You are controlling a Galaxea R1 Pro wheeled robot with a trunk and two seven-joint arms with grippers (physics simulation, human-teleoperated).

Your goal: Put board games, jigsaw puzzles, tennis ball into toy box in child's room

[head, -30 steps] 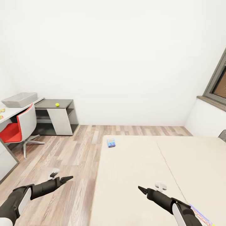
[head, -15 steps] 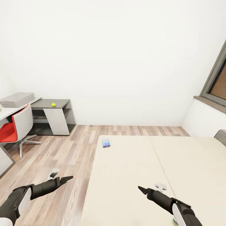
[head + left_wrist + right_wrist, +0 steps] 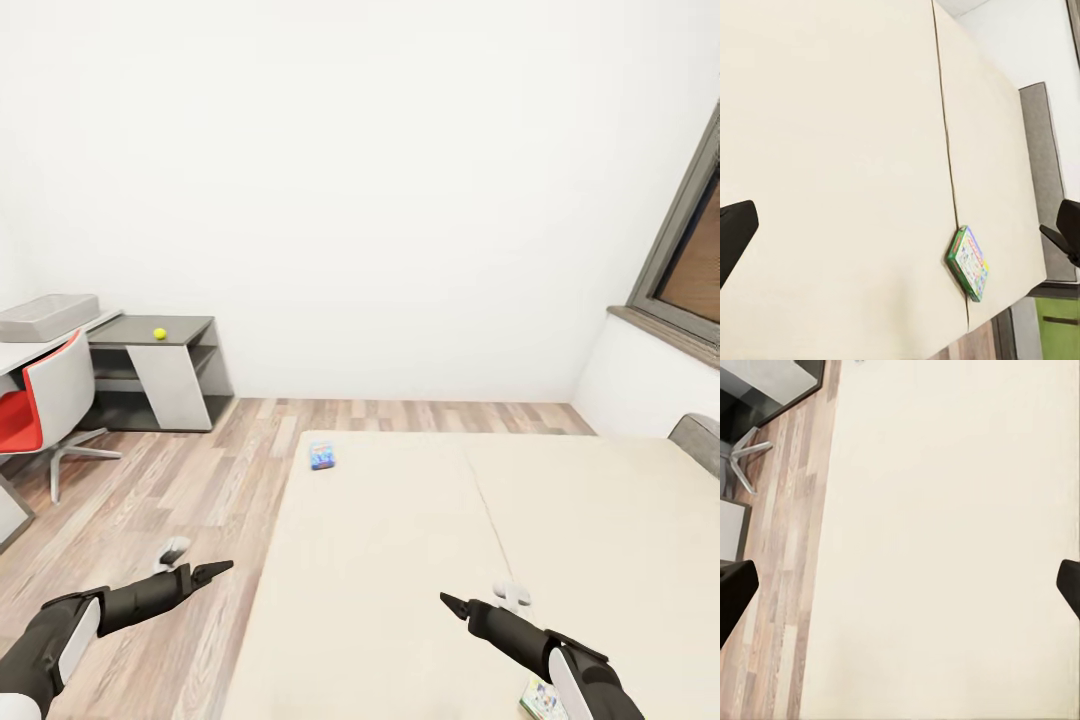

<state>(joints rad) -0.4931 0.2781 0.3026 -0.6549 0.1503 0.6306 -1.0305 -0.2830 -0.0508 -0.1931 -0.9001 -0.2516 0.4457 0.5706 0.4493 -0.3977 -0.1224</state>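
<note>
1. The bed (image 3: pixel 420 560) is being faced in the head view, its beige mattress spreading from the centre toward 4 o'clock.
2. The left pincer (image 3: pixel 212 572) is being held over the wood floor at 8 o'clock, empty; its fingers appear at opposite edges of the left wrist view, so they are being kept wide apart.
3. The right pincer (image 3: pixel 452 602) is being held above the mattress at 5 o'clock, likewise empty, with its fingers spread to the two edges of the right wrist view.
4. The small blue-teal board game (image 3: pixel 322 457) is lying near the far corner of the bed, toward 11 o'clock from the right pincer and well apart from it.
5. A green-edged board game (image 3: pixel 970 262) is lying flat on the mattress beside the seam near the bed's edge in the left wrist view; a corner of it is showing at 5 o'clock in the head view.
6. The toy box (image 3: pixel 45 317) is sitting on the counter (image 3: pixel 20 355) at 9 o'clock, with the tennis ball (image 3: pixel 159 334) on the lower dark cabinet (image 3: pixel 150 372) beside it.
7. Nothing is being seen inside the toy box from here, though its interior is mostly hidden; judged so, the collecting is barely beginning, with both bed games and the ball not yet moved.
</note>
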